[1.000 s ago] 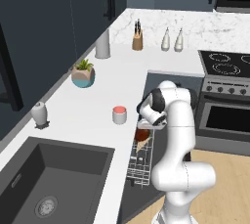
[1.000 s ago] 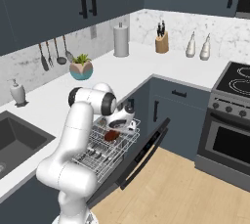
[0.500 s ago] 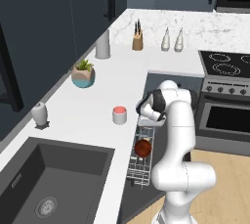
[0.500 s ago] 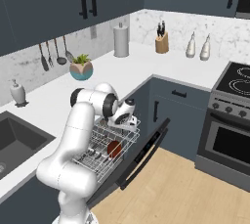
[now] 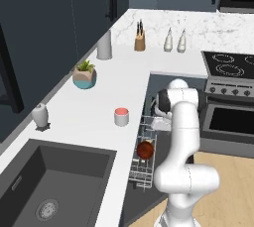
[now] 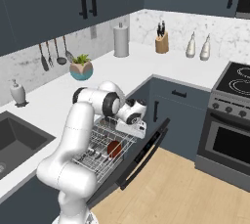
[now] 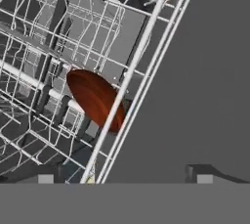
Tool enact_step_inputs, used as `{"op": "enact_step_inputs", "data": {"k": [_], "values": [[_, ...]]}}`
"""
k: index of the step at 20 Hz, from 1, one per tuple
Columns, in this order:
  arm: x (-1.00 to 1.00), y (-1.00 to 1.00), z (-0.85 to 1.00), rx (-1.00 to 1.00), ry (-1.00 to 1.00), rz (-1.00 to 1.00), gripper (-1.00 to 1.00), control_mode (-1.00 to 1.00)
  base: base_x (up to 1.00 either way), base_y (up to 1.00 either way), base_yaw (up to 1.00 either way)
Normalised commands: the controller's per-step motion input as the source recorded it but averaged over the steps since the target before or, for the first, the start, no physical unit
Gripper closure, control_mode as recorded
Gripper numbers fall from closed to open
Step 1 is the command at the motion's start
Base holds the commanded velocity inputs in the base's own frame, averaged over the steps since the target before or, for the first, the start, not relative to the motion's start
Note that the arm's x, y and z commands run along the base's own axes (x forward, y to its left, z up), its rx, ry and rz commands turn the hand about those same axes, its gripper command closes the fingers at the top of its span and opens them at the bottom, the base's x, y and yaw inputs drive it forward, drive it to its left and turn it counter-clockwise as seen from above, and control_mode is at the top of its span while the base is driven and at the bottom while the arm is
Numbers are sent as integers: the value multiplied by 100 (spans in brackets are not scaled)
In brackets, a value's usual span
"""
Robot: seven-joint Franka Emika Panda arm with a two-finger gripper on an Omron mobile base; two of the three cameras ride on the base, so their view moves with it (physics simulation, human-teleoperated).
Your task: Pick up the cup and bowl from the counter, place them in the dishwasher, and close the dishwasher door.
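Observation:
The reddish-brown bowl (image 5: 145,149) (image 6: 114,148) (image 7: 95,98) lies tilted on its side in the white wire rack (image 5: 143,174) (image 6: 95,157) of the dishwasher, free of any grip. My gripper (image 5: 160,122) (image 6: 135,129) (image 7: 124,171) hangs open just above the rack, off to the side of the bowl, with nothing between its fingers. The cup (image 5: 121,117), pale with a salmon-red inside, stands upright on the white counter (image 5: 94,107) to the left of the rack. The dishwasher door (image 6: 146,154) (image 7: 205,81) is folded down, open.
A teal plant pot (image 5: 84,77) (image 6: 81,69), a grey canister (image 5: 104,45) (image 6: 121,41), a knife block (image 5: 140,40) and two bottles (image 5: 175,41) stand further back. A small white vase (image 5: 39,116) and the sink (image 5: 44,186) are left; the oven (image 5: 230,102) (image 6: 229,125) is right.
The gripper was shut on the bowl above the rack; its jaws have opened and the bowl has dropped into the rack. The arm has moved away from the bowl, toward the door side.

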Motion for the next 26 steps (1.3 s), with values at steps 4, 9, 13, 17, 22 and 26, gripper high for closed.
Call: {"op": "enact_step_inputs", "data": {"k": [4, 9, 13, 17, 22, 26], "values": [[-59, -4, 94, 12, -10, 0, -100, -100, 0, 0, 0], [-51, 34, 84, 10, -16, 0, -100, -100, 0, 0, 0], [-48, 64, 85, 0, -16, -14, -100, -100, 0, 0, 0], [-37, 58, 83, 0, -8, -27, -100, -100, 0, 0, 0], [-41, 53, 98, 0, 1, -27, -100, -100, 0, 0, 0], [-31, 35, 97, 2, 14, -14, -100, -100, 0, 0, 0]]}}
